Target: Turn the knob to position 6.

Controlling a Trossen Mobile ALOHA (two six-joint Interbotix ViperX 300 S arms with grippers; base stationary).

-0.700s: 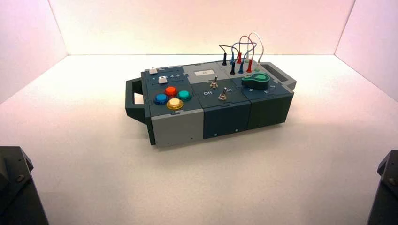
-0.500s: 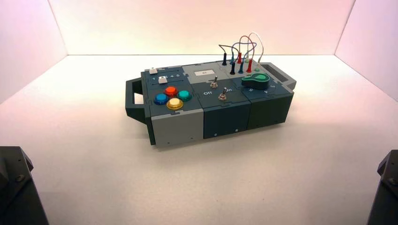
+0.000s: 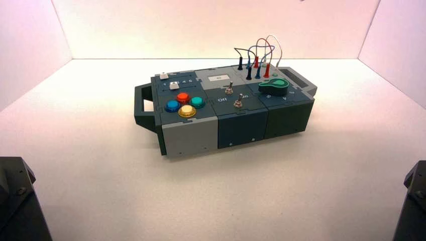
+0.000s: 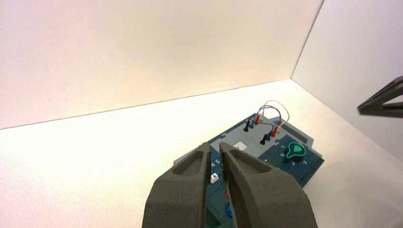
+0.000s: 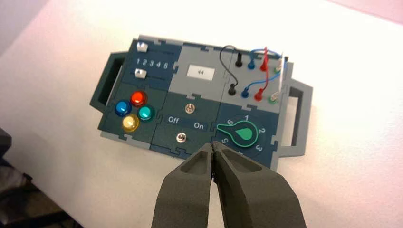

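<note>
The knob (image 5: 243,134), a dark green teardrop with a brighter green top, sits on the box's (image 3: 191,138) right-hand section, ringed by numbers. Its pointed tip lies between the 6 and the 5. It also shows as a green knob (image 3: 274,85) in the high view and as a small knob (image 4: 295,151) in the left wrist view. My right gripper (image 5: 212,145) is shut and empty, held high over the table before the box's front edge, well clear of the knob. My left gripper (image 4: 215,146) hangs above the box's slider end, with a narrow gap and nothing between its fingers.
Left of the knob are two metal toggle switches (image 5: 189,108) by Off and On labels. Beyond them are blue, red, green and yellow push buttons (image 5: 130,124) and two white sliders (image 5: 141,46). Plugged wires (image 5: 259,71) stand behind the knob. White walls enclose the table.
</note>
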